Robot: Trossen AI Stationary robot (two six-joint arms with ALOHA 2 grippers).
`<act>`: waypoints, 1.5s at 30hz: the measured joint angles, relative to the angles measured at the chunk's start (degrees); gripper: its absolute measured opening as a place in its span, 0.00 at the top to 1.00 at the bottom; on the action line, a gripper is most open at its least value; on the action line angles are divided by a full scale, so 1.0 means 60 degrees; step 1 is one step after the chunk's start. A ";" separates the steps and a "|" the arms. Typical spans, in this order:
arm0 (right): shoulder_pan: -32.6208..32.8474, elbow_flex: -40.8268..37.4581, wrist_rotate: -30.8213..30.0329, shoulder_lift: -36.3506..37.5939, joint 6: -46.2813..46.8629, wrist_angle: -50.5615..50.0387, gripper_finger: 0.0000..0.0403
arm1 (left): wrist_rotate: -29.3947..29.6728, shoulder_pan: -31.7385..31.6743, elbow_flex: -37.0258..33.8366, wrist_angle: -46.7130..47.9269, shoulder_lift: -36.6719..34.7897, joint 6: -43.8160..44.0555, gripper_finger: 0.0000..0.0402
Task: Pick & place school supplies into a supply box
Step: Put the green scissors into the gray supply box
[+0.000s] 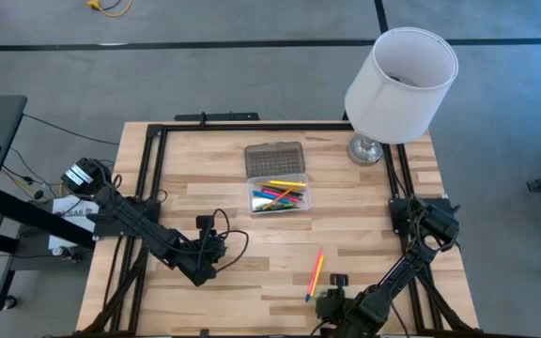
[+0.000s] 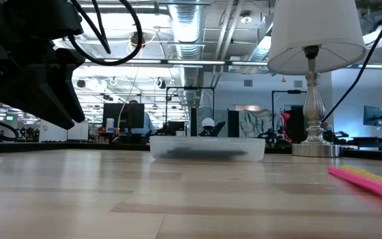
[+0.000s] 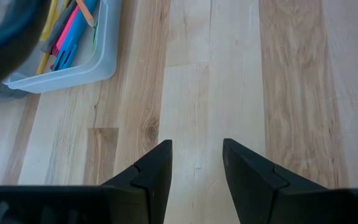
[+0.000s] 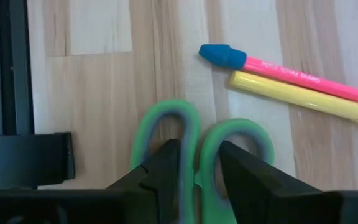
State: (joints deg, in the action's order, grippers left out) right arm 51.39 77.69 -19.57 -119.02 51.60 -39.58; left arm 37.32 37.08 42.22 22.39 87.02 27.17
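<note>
Clear plastic box (image 1: 280, 197) mid-desk (image 1: 205, 178), dotted grey lid (image 1: 275, 158) folded open behind it, packed with blue, pink, yellow and orange pens (image 1: 278, 195). Pink pen with blue cap (image 4: 278, 67) and yellow pen (image 4: 297, 99) lying side by side, touching, near front edge, just beside right tool (image 4: 197, 165). Right tool low at front edge, fingers narrowly apart, straddling middle of green scissor handles (image 4: 238, 134). Left tool (image 3: 196, 163) apart, empty, over bare wood left of box. White lamp (image 1: 397, 84) at back right corner, clear of box.
</note>
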 joint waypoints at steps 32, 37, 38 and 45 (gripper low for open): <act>-0.1345 0.0015 0.1773 0.0022 0.1000 -0.2088 0.76 | 0.0018 0.0004 0.0000 0.0000 0.0000 0.0009 0.66; -0.1361 0.0011 0.1666 0.0022 0.0790 -0.2066 0.76 | 0.0024 0.0002 0.0000 0.0000 0.0000 0.0013 0.66; -0.1361 0.0007 0.1657 0.0022 0.0765 -0.2030 0.76 | 0.0025 0.0000 0.0000 0.0000 0.0000 0.0013 0.66; -0.1252 -0.0051 0.1414 0.0029 0.0140 -0.1635 0.77 | 0.0025 0.0000 0.0000 0.0000 0.0000 0.0013 0.66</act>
State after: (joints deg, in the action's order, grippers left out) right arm 43.87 77.38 -11.09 -118.85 52.45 -49.39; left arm 37.47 37.08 42.22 22.39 87.02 27.24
